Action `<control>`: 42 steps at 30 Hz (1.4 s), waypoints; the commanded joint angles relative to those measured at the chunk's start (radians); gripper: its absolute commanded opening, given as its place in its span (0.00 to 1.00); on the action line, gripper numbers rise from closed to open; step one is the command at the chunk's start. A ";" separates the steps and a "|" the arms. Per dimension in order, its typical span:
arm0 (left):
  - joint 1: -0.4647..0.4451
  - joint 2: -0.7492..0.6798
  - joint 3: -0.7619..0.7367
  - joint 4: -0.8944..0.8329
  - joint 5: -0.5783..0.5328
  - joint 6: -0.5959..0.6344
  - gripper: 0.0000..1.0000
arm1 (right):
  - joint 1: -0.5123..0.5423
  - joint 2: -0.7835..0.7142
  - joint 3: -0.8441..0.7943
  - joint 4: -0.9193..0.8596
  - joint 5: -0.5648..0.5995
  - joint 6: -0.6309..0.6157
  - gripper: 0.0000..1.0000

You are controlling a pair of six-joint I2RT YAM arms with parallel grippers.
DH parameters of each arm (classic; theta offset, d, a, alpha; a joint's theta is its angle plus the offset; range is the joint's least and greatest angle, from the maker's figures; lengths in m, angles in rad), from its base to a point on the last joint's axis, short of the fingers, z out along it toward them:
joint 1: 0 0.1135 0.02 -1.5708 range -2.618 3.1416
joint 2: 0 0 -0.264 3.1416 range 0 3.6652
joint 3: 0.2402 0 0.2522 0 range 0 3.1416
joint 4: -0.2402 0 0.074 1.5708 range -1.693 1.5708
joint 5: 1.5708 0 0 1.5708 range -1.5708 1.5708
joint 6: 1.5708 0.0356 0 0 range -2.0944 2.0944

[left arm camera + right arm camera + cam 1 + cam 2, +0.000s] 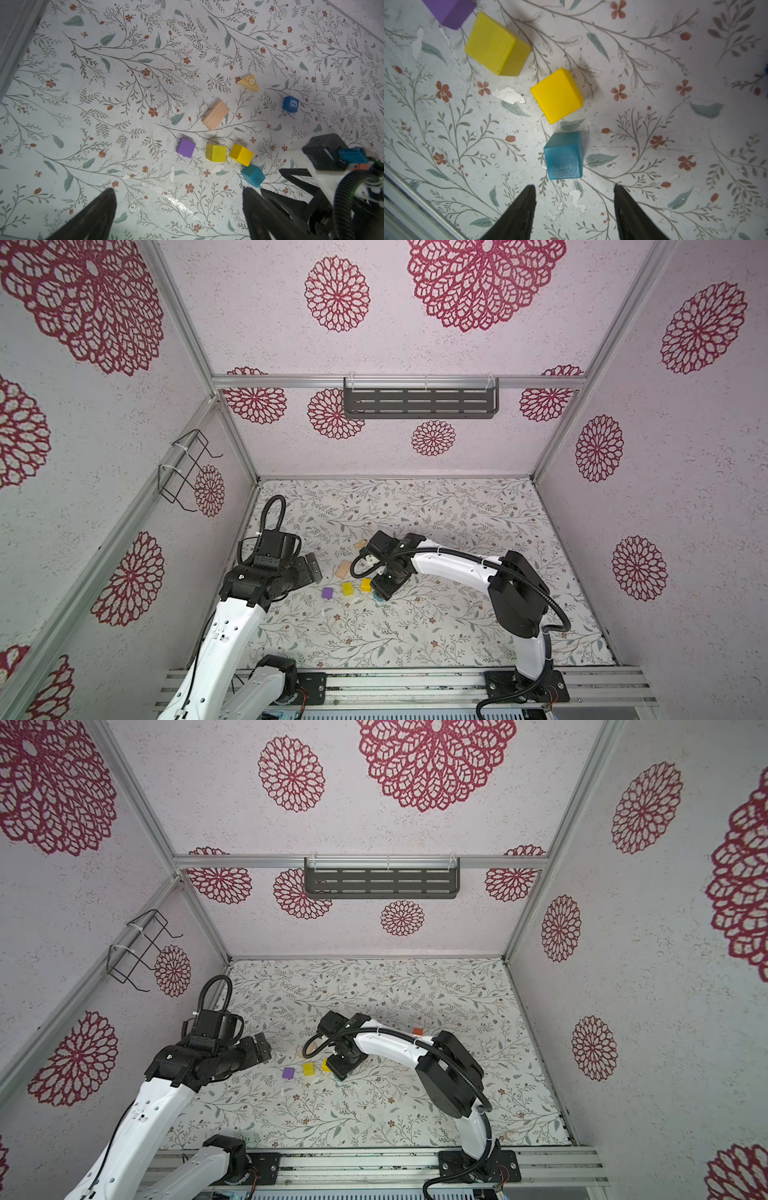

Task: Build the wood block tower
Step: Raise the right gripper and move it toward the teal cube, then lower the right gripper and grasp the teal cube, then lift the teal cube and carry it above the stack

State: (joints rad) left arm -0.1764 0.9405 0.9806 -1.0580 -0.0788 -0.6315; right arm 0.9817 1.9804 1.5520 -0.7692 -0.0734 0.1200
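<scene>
No tower is standing yet: the blocks are lying singly on the worktop (436, 626), near its middle, between the two arms. In both top views a purple block (327, 593), a greenish-yellow block (347, 588) and a yellow block (365, 584) are being shown in a row running left to right, with a tan slab (343, 570) just beyond them on the far side.

In those views the teal block (563, 155) is being covered almost wholly by the right claw (574, 186). In the right wrist view it is being shown clear, just ahead of the fingertips, with the jaws being held apart and nothing between them. There the purple block is being cut off at the picture's edge.

An orange block (417, 1031) is being shown clearly in a top view only, beyond the right arm. The blue cube marked "6" (290, 104) is being shown whole by the left wrist view alone, and a tan triangle (249, 83) is being made plain there.

The left claw (178, 190) is being held wide apart and empty, to the left of the row.
</scene>
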 commanded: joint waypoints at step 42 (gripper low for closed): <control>0.064 -0.002 -0.023 0.053 0.089 0.033 0.97 | 0.031 0.051 0.087 -0.041 0.090 0.054 0.36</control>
State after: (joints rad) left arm -0.1211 0.9421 0.9676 -1.0298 -0.0032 -0.6086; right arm 1.0115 2.0792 1.6085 -0.7841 -0.0223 0.1440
